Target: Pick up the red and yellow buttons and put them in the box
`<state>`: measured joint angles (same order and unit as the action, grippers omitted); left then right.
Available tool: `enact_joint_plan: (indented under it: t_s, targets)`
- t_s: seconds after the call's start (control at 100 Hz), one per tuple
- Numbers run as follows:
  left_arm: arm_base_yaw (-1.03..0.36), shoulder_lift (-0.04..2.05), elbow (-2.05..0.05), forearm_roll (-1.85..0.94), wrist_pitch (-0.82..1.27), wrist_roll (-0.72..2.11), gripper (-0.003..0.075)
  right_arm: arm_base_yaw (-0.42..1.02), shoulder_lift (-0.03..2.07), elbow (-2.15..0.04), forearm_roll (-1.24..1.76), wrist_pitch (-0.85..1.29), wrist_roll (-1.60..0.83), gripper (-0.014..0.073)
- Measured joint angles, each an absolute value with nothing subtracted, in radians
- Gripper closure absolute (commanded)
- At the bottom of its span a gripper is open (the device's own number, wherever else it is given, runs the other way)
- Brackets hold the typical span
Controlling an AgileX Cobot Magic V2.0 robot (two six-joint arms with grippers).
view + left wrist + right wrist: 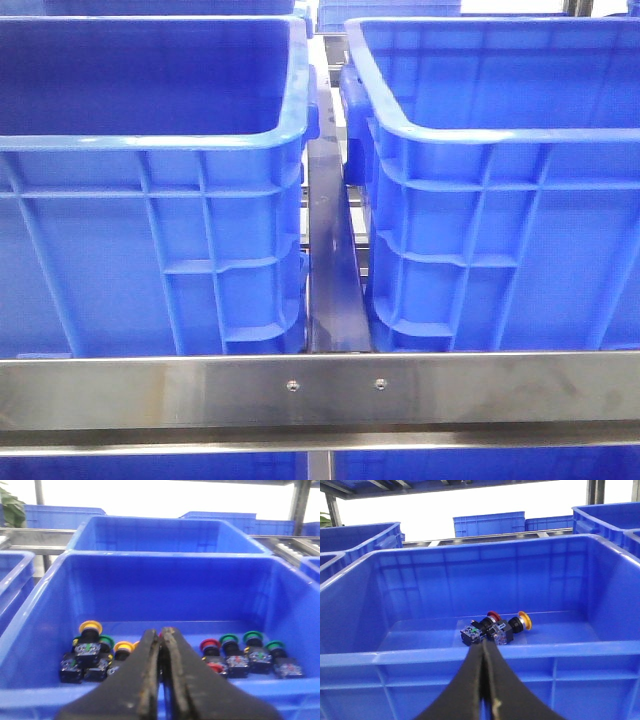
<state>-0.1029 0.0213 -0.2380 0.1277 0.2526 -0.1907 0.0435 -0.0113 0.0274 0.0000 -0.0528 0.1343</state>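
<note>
In the left wrist view a blue box [170, 587] holds several push buttons with black bodies: yellow ones [90, 627] [123, 646] on one side, a red one [209, 644] and green ones [229, 640] on the other. My left gripper [161, 631] is shut and empty, just outside the box's near rim. A speck of red shows behind its tips. In the right wrist view another blue box [420, 656] holds a red button [493, 615] and a yellow button [525, 620]. My right gripper [483, 645] is shut and empty before that box's near rim. Neither gripper shows in the front view.
The front view shows two tall blue boxes, left [150, 250] and right [500, 250], with a narrow gap between them and a steel rail [320, 390] across the front. More blue boxes [150, 535] stand behind on a metal rack.
</note>
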Motion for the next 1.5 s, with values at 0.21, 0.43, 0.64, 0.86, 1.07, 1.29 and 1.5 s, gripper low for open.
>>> enact_joint_plan:
  t_s: [0.21,0.43,0.64,0.86,1.07,1.29,1.5]
  targets:
    - [-0.049,-0.004,-0.116,0.128,0.18,-0.191,0.0739,0.043,-0.011,0.027,0.0,-0.054,0.134,0.0662]
    - [-0.013,-0.004,-0.022,0.128,0.045,-0.191,0.0739,0.043,-0.011,0.027,0.0,-0.054,0.134,0.0662]
    - [0.012,-0.004,-0.01,0.128,-0.054,-0.191,0.0739,0.043,-0.011,0.027,0.0,-0.055,0.134,0.0662]
    - [0.02,-0.004,-0.01,0.128,-0.064,-0.191,0.0739,0.043,-0.011,0.027,0.0,-0.055,0.134,0.0662]
    - [0.02,-0.004,-0.01,0.128,-0.064,-0.191,0.0739,0.043,-0.011,0.027,0.0,-0.055,0.134,0.0662]
    - [0.02,-0.004,-0.01,0.128,-0.064,-0.191,0.0739,0.043,-0.011,0.027,0.0,-0.055,0.134,0.0662]
    - [0.02,-0.004,-0.01,0.128,-0.064,-0.191,0.0739,0.043,-0.011,0.027,0.0,-0.055,0.134,0.0662]
